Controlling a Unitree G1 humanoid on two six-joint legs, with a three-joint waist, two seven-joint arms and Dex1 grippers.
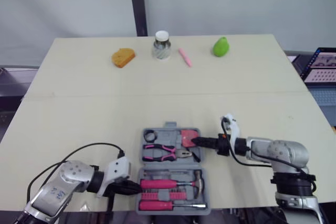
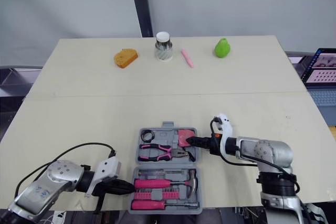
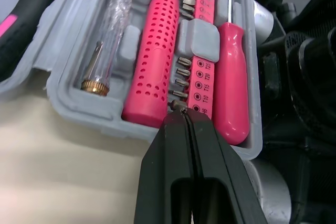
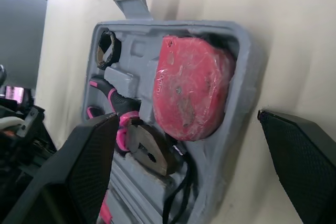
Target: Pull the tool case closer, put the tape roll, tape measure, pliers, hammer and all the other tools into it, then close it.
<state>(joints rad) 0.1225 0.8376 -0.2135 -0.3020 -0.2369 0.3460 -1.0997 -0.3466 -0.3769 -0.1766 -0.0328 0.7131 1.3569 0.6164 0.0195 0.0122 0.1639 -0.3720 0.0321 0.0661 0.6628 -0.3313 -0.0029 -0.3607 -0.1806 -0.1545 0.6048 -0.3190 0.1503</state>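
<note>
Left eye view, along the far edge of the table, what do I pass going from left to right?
orange bread-shaped piece → jar with a white lid → pink pen → green pear

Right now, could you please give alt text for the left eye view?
An open case of pink tools lies at the table's near edge; the open right gripper reaches its right side, the shut left gripper its left.

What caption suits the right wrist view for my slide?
Right gripper open at the edge of the tool case; tape measure, pliers and tape roll seated inside.
</note>
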